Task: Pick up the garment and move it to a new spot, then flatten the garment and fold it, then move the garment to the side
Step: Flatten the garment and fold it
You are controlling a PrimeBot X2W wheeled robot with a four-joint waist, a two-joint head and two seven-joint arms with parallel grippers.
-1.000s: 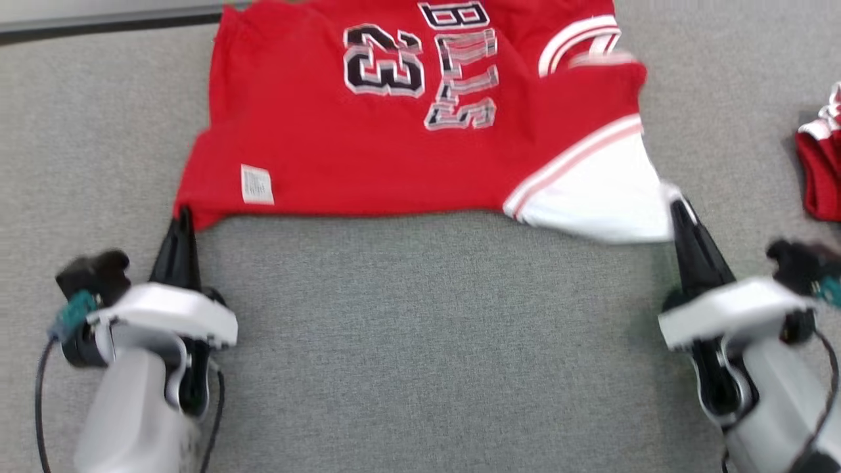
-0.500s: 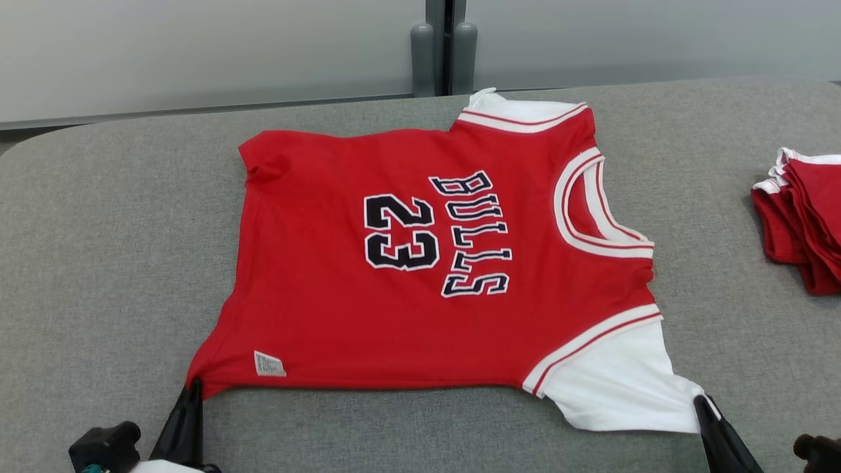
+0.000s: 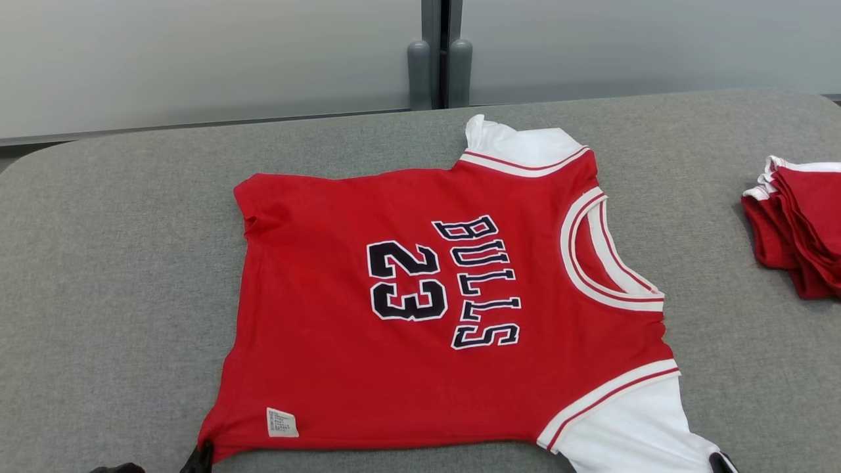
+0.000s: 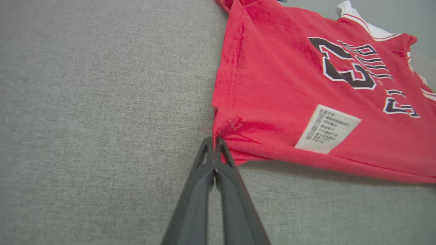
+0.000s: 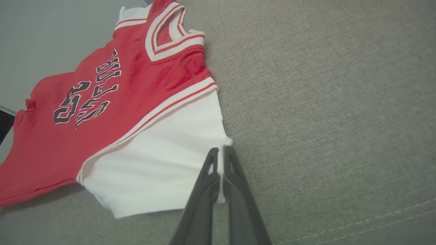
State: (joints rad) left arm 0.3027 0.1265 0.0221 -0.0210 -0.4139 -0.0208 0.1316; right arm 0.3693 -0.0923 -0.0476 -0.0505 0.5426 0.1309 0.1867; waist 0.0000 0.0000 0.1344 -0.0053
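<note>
Two corners pinched, jersey (image 3: 394,368) lying flat on grey worktop (image 3: 118,263): left hand (image 4: 214,139) clamps red hem corner, right hand (image 5: 223,148) clamps white sleeve edge.

Surface: table (image 3: 98,276), grey woven cloth top, far corners rounded.
Main item: red jersey (image 3: 315,368), spread flat near the middle, print side up, collar toward the right, hem toward the left.
Print: "BULLS" and "23" in dark white-edged characters, reading sideways.
Sleeves: white; far sleeve (image 3: 519,141), near sleeve (image 3: 631,437).
Hem: far corner slightly bunched.
Tag: white care label (image 3: 282,422) by the near hem corner.
Second item: stack of folded red-and-white garments (image 3: 798,223) at the right edge, well apart from the jersey.
</note>
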